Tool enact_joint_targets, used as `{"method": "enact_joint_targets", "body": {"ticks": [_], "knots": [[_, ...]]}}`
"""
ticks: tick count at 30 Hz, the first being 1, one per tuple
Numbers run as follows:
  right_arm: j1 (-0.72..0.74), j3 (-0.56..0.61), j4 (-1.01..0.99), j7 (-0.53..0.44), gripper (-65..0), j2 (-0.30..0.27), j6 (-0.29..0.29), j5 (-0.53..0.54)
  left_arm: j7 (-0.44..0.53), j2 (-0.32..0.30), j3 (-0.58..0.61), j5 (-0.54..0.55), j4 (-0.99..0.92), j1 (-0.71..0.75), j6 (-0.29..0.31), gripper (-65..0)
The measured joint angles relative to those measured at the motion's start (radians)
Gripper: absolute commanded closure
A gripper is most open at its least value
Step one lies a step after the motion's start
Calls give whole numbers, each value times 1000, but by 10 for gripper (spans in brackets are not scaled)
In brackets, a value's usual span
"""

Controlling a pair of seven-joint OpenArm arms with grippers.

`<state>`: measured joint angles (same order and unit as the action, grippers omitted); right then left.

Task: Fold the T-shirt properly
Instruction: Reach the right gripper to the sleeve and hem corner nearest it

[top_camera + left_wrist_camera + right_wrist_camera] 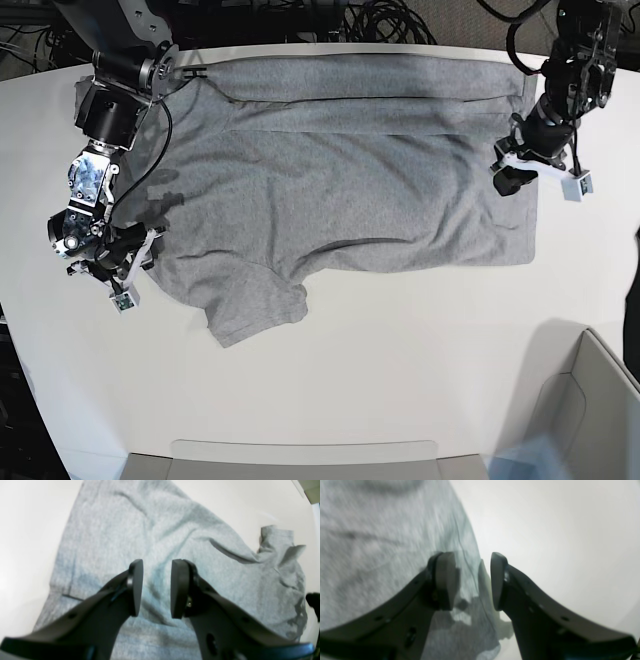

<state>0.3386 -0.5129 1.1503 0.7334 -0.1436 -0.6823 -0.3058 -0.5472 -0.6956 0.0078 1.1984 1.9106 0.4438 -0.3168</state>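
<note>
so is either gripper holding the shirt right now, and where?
Neither. Left gripper and right gripper both stand open above the T-shirt, nothing between the pads.

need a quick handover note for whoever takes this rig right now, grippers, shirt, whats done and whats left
Left gripper: open, empty, poised over the T-shirt near one of its ends, at the base view's right.
Right gripper: open, empty, jaws straddling the shirt's edge at the base view's left.
T-shirt: spread across the white table, wrinkled; the far long side looks folded in as a band, and one sleeve sticks out toward the near side.
Done: apparently only that first fold along the far side.
Left: grasp the cloth, tuck the sleeve, fold the near side in, then fold end to end.
</note>
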Motion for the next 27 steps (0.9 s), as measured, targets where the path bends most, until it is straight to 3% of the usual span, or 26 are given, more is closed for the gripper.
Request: {"method": "enact_joint_targets", "body": {"ticks": [5,10,14,23,27], "knots": [[-108,0,66,1,-235,-13,0,28,-5,-2,0,0,-16,3,0,-202],[-228,-5,261,138,-234,-43,0,-2,-6,-1,-1,0,-32,-22,2,-202],[-283,-5,407,196,-234,-26,0,2,-2,-3,0,0,-82,-47,2,-202],[-104,-7,477,198,-239,22,0,5,-177,6,0,1,-82,-169,10,-202],[48,14,327,190,-294,21,0,-13,-191,6,-2,-1,-82,-161,9,-202]]}}
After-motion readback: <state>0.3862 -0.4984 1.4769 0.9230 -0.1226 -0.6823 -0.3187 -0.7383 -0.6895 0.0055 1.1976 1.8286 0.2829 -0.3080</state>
